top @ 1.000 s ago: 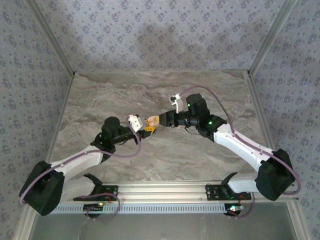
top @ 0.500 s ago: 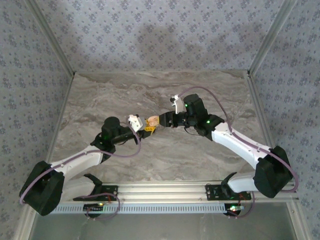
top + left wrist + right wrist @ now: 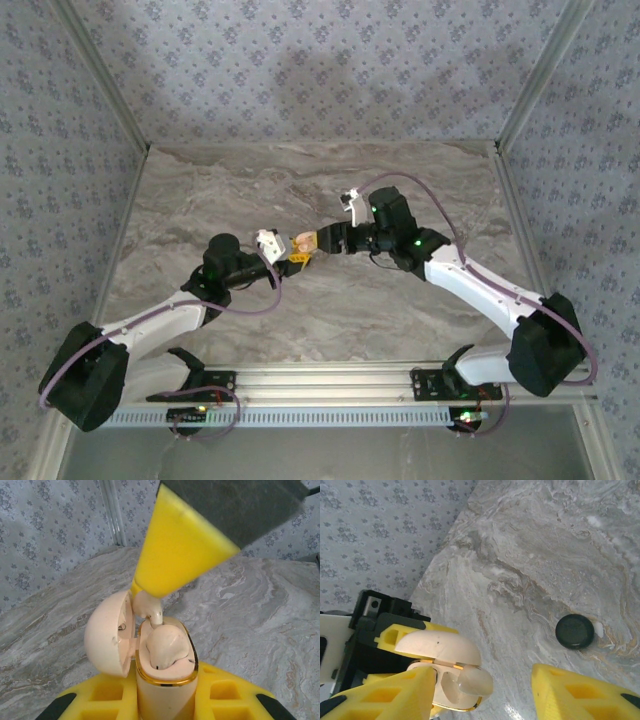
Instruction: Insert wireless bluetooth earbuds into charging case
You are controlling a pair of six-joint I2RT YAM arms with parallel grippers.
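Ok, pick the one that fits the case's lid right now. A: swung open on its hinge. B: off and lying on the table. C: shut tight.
A: in the left wrist view the lid stands swung open to one side of the case, with an earbud sitting uncovered in the well.

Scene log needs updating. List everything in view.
charging case: one, pale beige-pink with gold rim, lid open, gripped by the left end effector
earbuds: two, cream; one seated in the case, one at its rear slot
round disc: one, black, flat on the table
table: one, grey marble
left end effector: one, yellow fingers, shut on the charging case
right end effector: one, yellow fingers, open, one finger on the rear earbud
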